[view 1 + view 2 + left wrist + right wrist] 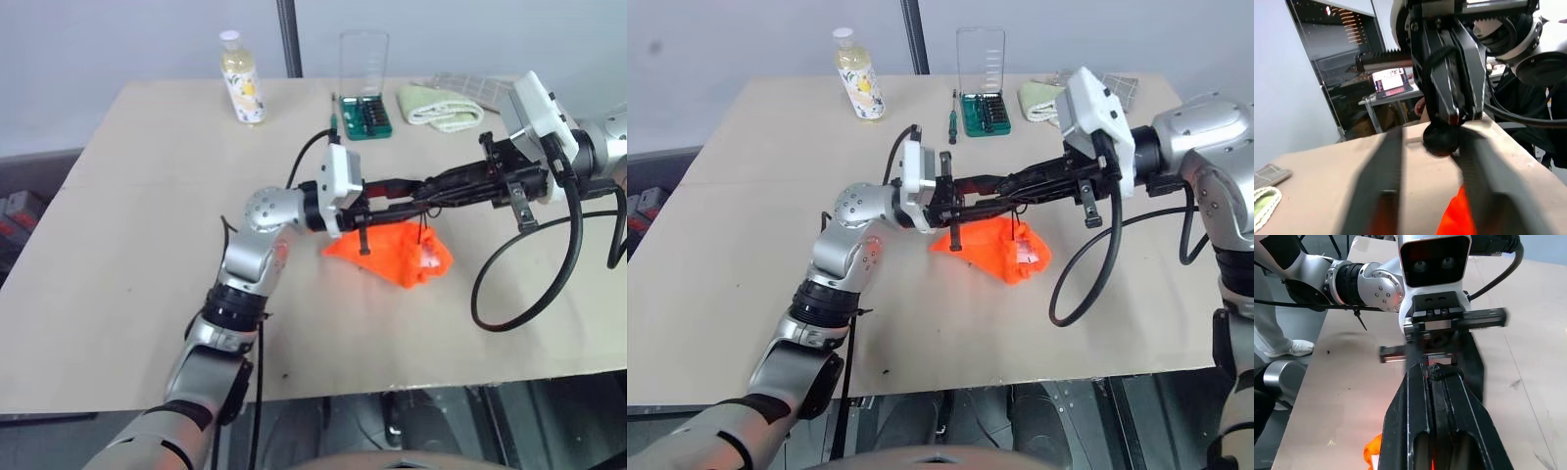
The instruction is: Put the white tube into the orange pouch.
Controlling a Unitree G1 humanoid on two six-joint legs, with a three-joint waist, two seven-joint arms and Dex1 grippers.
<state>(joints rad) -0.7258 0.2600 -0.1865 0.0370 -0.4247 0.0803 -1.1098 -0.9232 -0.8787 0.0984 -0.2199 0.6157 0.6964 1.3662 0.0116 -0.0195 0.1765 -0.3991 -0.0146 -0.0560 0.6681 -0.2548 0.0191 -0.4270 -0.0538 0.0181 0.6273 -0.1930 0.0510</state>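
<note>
1. Two grippers met nose to nose above the orange pouch point(392, 252), which lay crumpled mid-table point(137, 225).
2. The right gripper point(377, 196) was clenched on the pouch's black cord point(1441, 373).
3. The left gripper point(1004, 193) had its fingers apart either side of the right one's tip; whether it gripped anything could not be told.
4. No tube could be made out.
5. A bottle point(241, 78), a bit set point(365, 116) and a towel point(441, 106) stood along the far edge.
</note>
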